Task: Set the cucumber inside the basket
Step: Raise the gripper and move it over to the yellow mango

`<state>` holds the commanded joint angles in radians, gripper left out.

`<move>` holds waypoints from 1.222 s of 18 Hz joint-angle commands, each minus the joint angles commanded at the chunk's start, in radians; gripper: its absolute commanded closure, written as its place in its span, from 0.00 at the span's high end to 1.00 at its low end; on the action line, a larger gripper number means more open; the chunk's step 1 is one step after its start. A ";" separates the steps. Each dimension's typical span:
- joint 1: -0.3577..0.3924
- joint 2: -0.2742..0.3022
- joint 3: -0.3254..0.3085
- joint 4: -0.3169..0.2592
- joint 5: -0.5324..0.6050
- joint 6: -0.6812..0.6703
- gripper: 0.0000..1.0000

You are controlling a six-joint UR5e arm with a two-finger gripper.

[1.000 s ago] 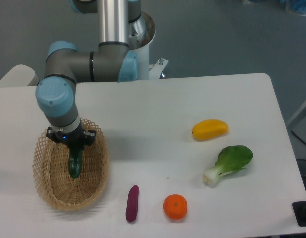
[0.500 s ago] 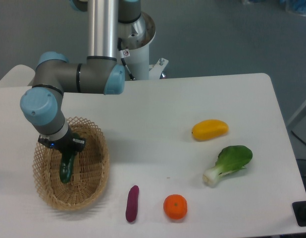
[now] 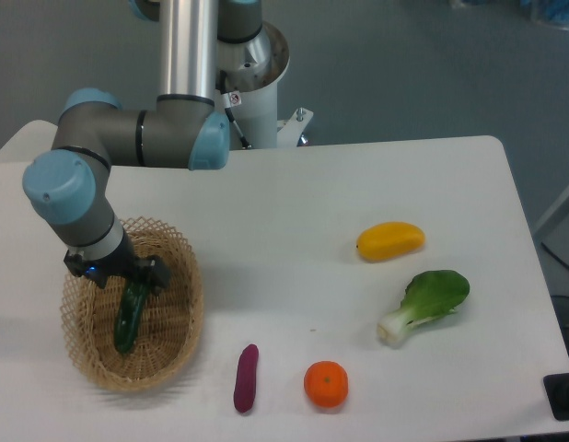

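The dark green cucumber (image 3: 129, 319) lies inside the oval wicker basket (image 3: 179, 354) at the table's front left, tilted with its upper end toward the gripper. My gripper (image 3: 118, 279) hangs over the basket's back part, just above the cucumber's upper end. Its jaws look spread apart, and the cucumber seems to rest on the basket floor rather than in their grip. The arm's wrist hides part of the basket's back rim.
A purple eggplant-like piece (image 3: 246, 378) and an orange (image 3: 326, 384) lie near the front edge, right of the basket. A yellow mango-like fruit (image 3: 390, 241) and a bok choy (image 3: 425, 304) lie at the right. The robot base (image 3: 252, 74) stands at the back.
The gripper moved only slightly left over the basket and released the cucumber. The jaws now look wider, and the cucumber lies lower in the basket.
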<state>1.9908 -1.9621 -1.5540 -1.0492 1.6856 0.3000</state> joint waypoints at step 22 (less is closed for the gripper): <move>0.640 0.190 0.002 -0.123 -0.113 1.327 1.00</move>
<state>2.6307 -1.7717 -1.5524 -1.1719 1.5723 1.6271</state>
